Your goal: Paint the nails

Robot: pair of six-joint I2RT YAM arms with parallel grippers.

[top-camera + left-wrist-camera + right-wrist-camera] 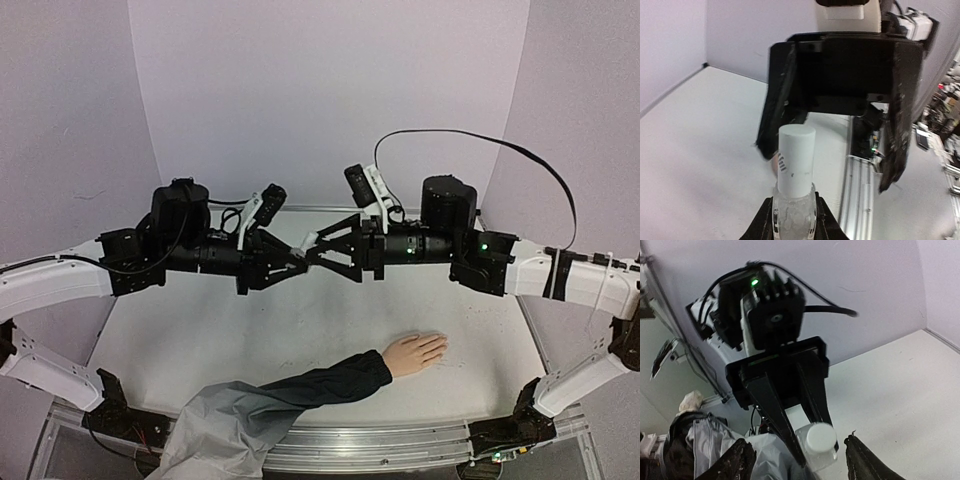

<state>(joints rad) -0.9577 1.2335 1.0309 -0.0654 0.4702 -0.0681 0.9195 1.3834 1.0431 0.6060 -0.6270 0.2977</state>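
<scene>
As left claw [794, 225] pinches clear bottle [793, 212], cylindrical cap [796, 160] (white)

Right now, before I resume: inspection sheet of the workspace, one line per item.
Surface: white table, matte.
Job's things: mannequin hand lies flat near the front edge, fingers pointing right; nails too small to judge. Clear bottle with a white cap is held in the air above the table.
Clutter: grey cloth bunched at the end of the navy sleeve, over the front rail.
End effectors: left end effector shut on the bottle's glass body; right end effector open, fingers either side of the cap, not touching it.
Cables: black cable loops above the right arm, off the table.
Surroundings: pale lilac walls; blurred equipment seen beyond them.
</scene>
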